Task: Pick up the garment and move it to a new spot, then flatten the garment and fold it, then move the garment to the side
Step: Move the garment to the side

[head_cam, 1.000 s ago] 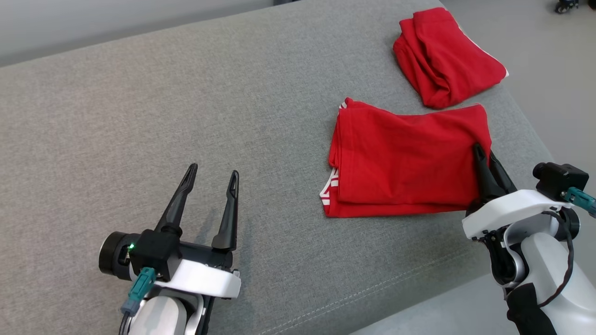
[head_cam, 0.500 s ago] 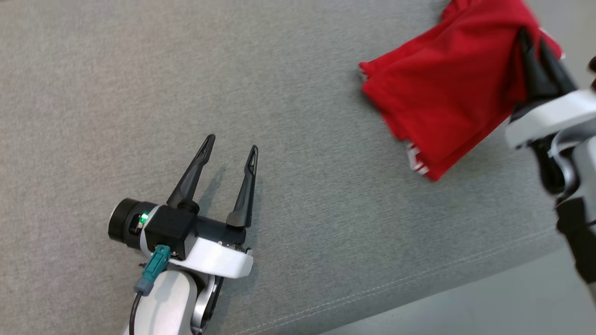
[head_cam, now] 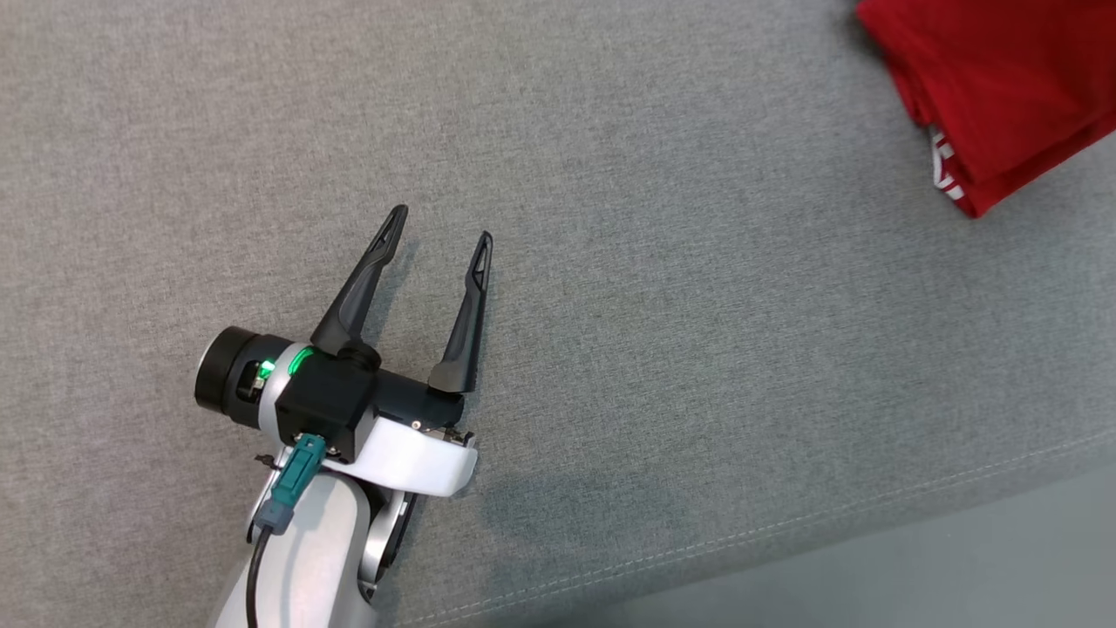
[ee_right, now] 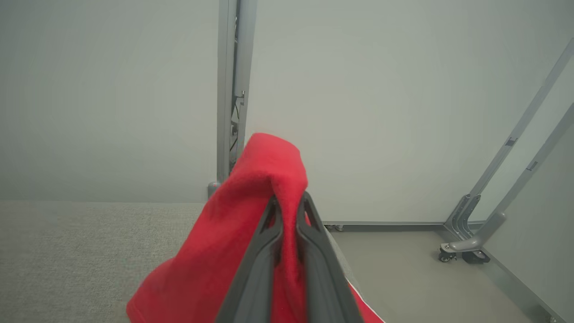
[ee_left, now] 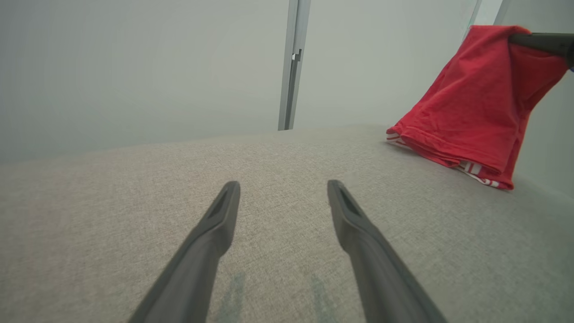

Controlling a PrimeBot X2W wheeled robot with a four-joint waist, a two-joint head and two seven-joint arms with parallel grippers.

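A second ago the folded red garment (ee_left: 475,107) lay flat on the bench (head_cam: 697,349). Now it hangs from the right hand (ee_right: 289,199) — clamped on one corner. Left hand (head_cam: 442,222) wide, empty. Judgement — the move to the side is under way.

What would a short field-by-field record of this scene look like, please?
surface: grey cushion
garment: red, folded, white stripes at one edge; hangs from one pinched end, lower edge down at the grey cushion
right gripper: shut on the garment
left gripper: open, holding nothing, low over the grey cushion, apart from the garment
likely stage: moving the garment aside
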